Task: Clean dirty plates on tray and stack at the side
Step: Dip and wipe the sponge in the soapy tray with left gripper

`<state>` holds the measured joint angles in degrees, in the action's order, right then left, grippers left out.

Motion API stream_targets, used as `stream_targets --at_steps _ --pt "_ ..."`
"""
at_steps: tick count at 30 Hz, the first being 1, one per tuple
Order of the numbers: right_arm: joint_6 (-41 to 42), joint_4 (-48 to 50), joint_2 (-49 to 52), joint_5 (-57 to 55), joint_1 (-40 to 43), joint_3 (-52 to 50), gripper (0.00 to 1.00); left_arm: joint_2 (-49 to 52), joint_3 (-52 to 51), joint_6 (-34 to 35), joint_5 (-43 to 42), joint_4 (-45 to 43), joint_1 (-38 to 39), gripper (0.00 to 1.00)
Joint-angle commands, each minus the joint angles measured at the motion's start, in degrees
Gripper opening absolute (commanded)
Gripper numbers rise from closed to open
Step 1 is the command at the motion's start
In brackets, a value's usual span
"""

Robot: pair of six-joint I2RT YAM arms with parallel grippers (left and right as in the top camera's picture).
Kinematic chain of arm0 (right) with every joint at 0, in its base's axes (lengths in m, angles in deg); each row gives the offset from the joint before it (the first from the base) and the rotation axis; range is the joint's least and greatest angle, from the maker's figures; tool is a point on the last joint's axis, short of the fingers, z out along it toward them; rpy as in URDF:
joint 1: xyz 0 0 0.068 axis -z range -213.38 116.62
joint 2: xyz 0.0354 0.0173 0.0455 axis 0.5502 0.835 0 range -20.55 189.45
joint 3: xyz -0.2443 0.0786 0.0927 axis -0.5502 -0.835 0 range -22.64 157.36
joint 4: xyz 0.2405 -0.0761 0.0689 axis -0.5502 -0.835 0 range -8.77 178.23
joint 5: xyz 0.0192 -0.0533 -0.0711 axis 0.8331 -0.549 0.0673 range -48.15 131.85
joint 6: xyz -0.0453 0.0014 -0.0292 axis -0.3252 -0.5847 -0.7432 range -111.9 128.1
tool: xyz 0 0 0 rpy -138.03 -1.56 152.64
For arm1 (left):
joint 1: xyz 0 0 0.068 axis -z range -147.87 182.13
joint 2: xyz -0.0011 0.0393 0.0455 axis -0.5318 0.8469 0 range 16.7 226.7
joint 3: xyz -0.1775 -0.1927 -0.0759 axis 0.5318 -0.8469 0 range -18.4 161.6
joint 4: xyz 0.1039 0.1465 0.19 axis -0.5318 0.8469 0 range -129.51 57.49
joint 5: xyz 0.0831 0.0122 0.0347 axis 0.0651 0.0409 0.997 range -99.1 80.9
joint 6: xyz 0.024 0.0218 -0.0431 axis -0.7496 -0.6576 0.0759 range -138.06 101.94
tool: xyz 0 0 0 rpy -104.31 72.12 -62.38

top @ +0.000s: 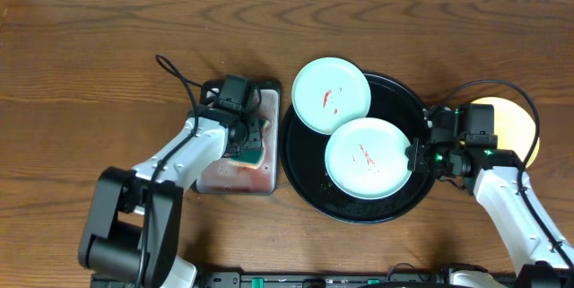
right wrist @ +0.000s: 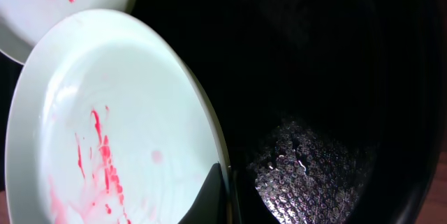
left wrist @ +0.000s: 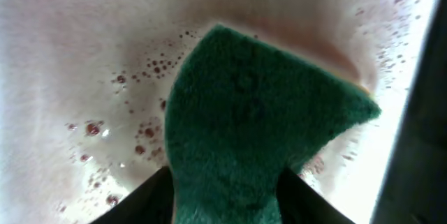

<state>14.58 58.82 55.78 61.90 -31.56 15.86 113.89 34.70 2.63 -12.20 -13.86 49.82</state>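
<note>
Two pale mint-green plates with red sauce smears lie on the round black tray (top: 359,219). One (top: 332,95) overhangs its back-left rim and the other (top: 366,158) lies in the middle. My right gripper (top: 414,156) is shut on the right rim of the middle plate (right wrist: 105,126), with one finger (right wrist: 223,196) on top of the rim over the tray (right wrist: 314,77). The pale yellow plate (top: 516,126) lies on the wood table to the right, partly under my right arm. My left gripper (top: 248,144) is closing on a green sponge (left wrist: 251,126).
The sponge (top: 251,155) is in a rectangular silver tray (top: 224,176) left of the black tray. The tray holds pinkish foamy water (left wrist: 84,56) with red specks. Bare wood tabletop lies behind and to the far left.
</note>
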Motion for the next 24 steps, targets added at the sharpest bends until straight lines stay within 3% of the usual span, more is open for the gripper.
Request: stream_targets --at_steps 1,4,6,16,24 --pt "-0.81 0.0 0.48 -2.25 -0.44 -0.33 0.01 3.34 -0.39 -0.52 0.52 0.63 0.28 0.35" --pt "-0.81 0.02 0.61 -2.27 -0.44 -0.35 0.01 3.76 -0.39 -0.55 0.52 0.85 0.33 0.14" --pt "-0.81 0.02 0.61 -2.27 -0.44 -0.35 0.01 3.39 -0.37 -0.55 0.57 1.05 0.33 0.08" --pt "-1.31 0.04 0.61 -3.56 -0.44 -0.37 0.01 -8.87 -0.37 -0.5 0.0 1.95 -2.8 0.07" --pt "-1.44 1.07 0.61 -3.54 -0.44 -0.37 0.01 -20.22 -1.4 -1.05 -14.97 1.09 -10.62 0.07"
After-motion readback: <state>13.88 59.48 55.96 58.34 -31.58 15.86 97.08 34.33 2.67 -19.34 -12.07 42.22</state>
